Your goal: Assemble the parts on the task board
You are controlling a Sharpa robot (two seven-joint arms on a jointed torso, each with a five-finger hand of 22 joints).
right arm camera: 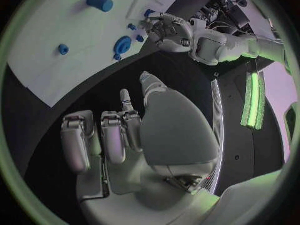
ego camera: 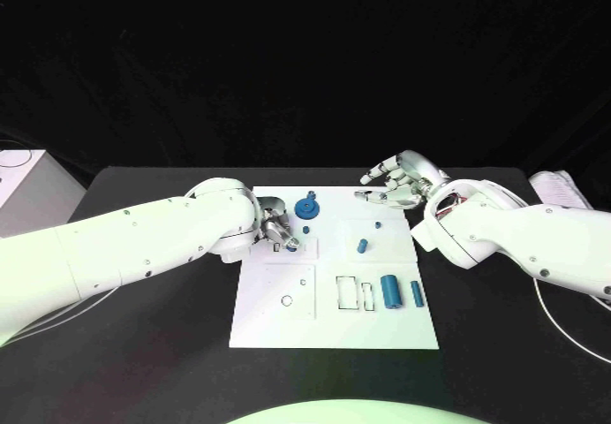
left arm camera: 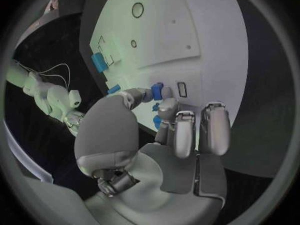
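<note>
Board [ego camera: 267, 318], frame centre. Left hand [ego camera: 278, 231] at board's upper left, pinching small blue part [left arm camera: 157, 91]. Right hand [ego camera: 397, 183] upper right, fingers spread, holding nothing.

My left arm [ego camera: 140, 247] reaches in across the surface [ego camera: 153, 371], elbow bent, wrist turned inward. The left hand [ego camera: 278, 231] is low, its fingers [left arm camera: 187, 130] curled forward and its thumb brought in toward them; I cannot tell if they hold anything. My right arm [ego camera: 522, 238] reaches in from the right. The right hand [ego camera: 401, 181] is raised, fingers [right arm camera: 115, 135] loosely apart, holding nothing.
</note>
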